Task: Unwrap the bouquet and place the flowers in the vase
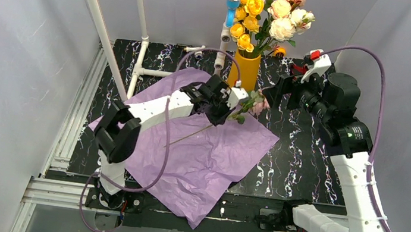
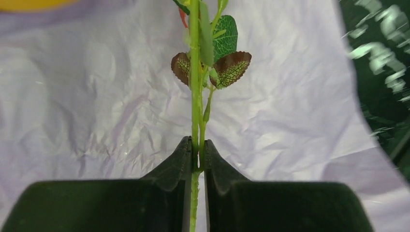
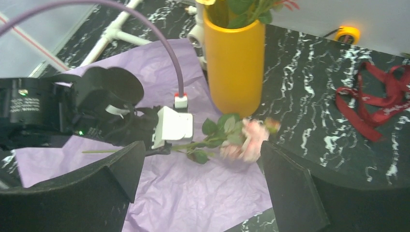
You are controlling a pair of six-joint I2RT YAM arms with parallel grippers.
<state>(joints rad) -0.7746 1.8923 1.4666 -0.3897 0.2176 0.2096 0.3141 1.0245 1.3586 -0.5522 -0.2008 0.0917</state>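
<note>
1. Rose [image 1: 257, 103] lies over paper [image 1: 203, 158], on the vase's [image 1: 246, 68] near side, left gripper [image 2: 195, 154] clamped on its stem.
2. Thin stem may twist in that pinch.
3. Right gripper [image 3: 199, 147], fingers apart, could bump the bloom.

Left arm [image 1: 156, 106] stretched forward over bench, tool [image 2: 196, 152] pinched tight; right arm [image 1: 357, 172] bent, tool [image 3: 200, 152] spread wide.

One camera hangs high at the near edge of the table [image 1: 305, 159], looking down across all of it. The left wrist camera peers along its fingers [image 2: 164, 183], tight on the stem [image 2: 194, 96] between them. The right wrist camera faces the left gripper [image 3: 158, 151] from farther back, sharing the rose [image 3: 246, 140] and vase [image 3: 234, 67] near it with the overhead view.
</note>
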